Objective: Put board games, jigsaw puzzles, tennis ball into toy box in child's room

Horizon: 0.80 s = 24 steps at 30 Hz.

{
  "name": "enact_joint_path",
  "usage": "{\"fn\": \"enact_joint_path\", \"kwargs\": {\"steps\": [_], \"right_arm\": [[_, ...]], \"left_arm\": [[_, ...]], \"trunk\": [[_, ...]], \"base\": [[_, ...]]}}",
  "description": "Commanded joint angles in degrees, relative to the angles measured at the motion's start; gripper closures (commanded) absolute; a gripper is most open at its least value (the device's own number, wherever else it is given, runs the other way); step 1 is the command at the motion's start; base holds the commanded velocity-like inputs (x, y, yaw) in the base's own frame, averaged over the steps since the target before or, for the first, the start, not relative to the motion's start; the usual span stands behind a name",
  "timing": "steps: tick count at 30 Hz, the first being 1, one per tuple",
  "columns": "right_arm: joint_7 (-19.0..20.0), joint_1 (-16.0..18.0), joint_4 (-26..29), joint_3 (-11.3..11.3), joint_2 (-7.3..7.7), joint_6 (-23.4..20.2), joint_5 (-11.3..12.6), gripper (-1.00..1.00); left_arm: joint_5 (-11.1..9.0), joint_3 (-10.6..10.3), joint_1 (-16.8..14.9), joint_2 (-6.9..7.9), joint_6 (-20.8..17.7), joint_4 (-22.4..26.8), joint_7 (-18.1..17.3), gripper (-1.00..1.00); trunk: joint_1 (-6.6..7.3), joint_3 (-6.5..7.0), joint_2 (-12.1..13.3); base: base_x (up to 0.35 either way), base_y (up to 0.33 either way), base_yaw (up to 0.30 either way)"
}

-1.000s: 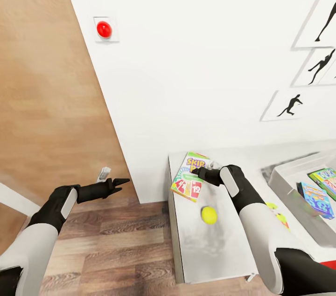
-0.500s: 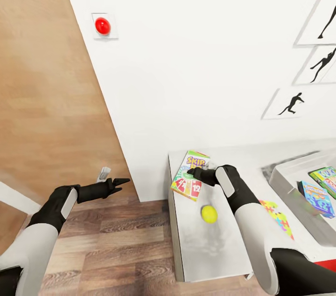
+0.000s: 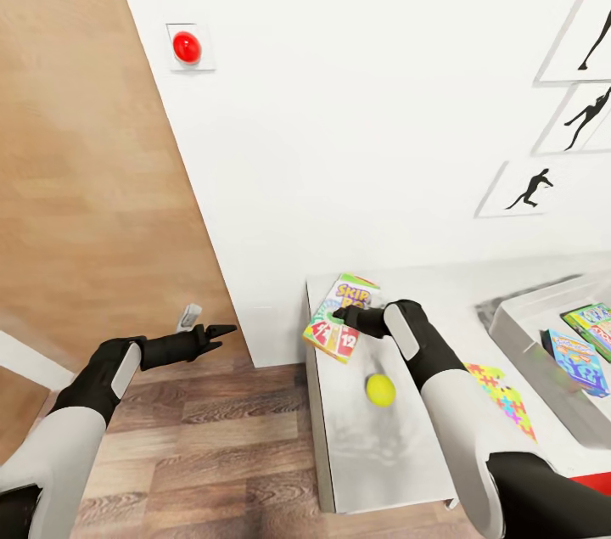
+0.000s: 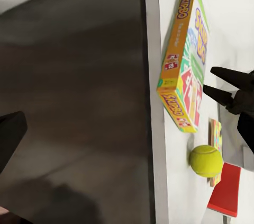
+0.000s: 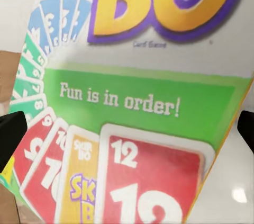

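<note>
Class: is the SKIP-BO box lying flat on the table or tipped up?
Lying flat. In the left wrist view the SKIP-BO box lies flat on the table, right gripper fingers spread against its cover.

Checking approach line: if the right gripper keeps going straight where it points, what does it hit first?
Most likely the SKIP-BO box: the right gripper hovers open just over its cover, pointing down at it. Whether the fingertips already touch is unclear.

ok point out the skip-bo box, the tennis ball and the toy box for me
SKIP-BO box (image 3: 333, 334): head view, on its red card corner.
tennis ball (image 3: 380, 390): head view, middle of the ball.
toy box (image 3: 519, 334): head view, on its near grey wall.
</note>
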State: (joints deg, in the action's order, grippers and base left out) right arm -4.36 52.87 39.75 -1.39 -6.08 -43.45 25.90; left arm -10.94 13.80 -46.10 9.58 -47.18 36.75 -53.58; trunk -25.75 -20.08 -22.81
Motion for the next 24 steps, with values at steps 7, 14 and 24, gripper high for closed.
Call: {"fn": "enact_joint_path", "kwargs": {"steps": [7, 14, 24], "right_arm": [[1.5, 0.0, 0.1, 0.0, -0.15, -0.2, 0.6, -1.0], [2.0, 0.0, 0.5, 0.1, -0.56, -0.2, 0.7, -1.0], [2.2, 0.0, 0.6, 0.1, -1.46, -0.2, 0.7, -1.0]], "left_arm": [[-0.1, 0.0, 0.0, 0.0, -0.3, 0.0, -0.2, -1.0], [-0.1, 0.0, 0.0, 0.0, -0.3, 0.0, -0.2, -1.0], [-0.1, 0.0, 0.0, 0.0, -0.3, 0.0, -0.2, -1.0]], "trunk": [[-0.03, -0.1, -0.1], [-0.03, -0.1, -0.1], [-0.03, -0.1, -0.1]], "base": [[0.0, 0.0, 0.0], [0.0, 0.0, 0.0], [0.0, 0.0, 0.0]]}}
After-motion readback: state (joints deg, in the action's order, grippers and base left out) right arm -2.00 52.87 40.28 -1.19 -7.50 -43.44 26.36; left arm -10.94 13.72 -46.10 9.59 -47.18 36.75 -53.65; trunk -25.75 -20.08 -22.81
